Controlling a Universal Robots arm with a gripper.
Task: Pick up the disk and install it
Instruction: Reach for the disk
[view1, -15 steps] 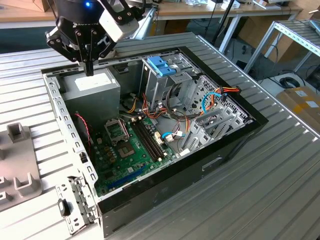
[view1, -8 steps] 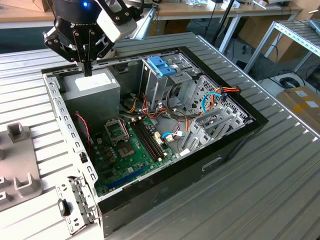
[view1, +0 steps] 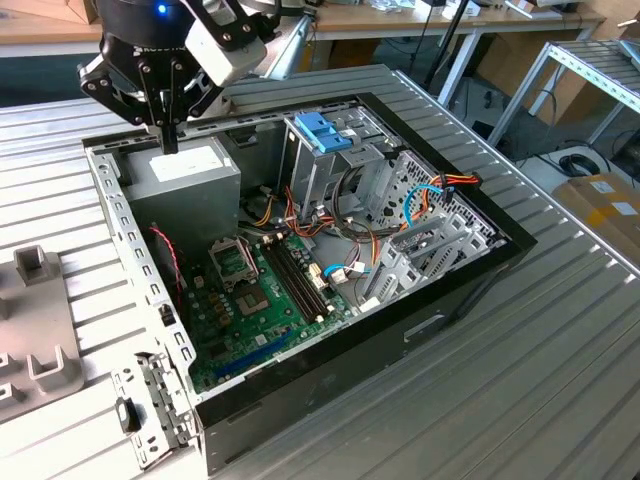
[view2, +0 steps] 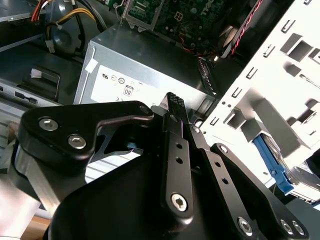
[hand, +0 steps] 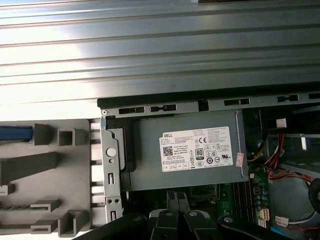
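Nearest my wrist cameras is the claw (view2: 176, 102), its black fingers pressed together with nothing between them. In the exterior view I see it hanging tip-down just above the grey power-supply box (view1: 185, 175), which sits in a corner of the open computer case (view1: 350, 360) on the ribbed metal desk (view1: 520, 380). The disk (view2: 272, 167) lies outside the case, well apart from the claw: I see part of its blue carrier just beyond the perforated case wall (view2: 260, 85) in the second wrist view, and a blue strip on the grey holder fixture (hand: 50, 165) in the first wrist view.
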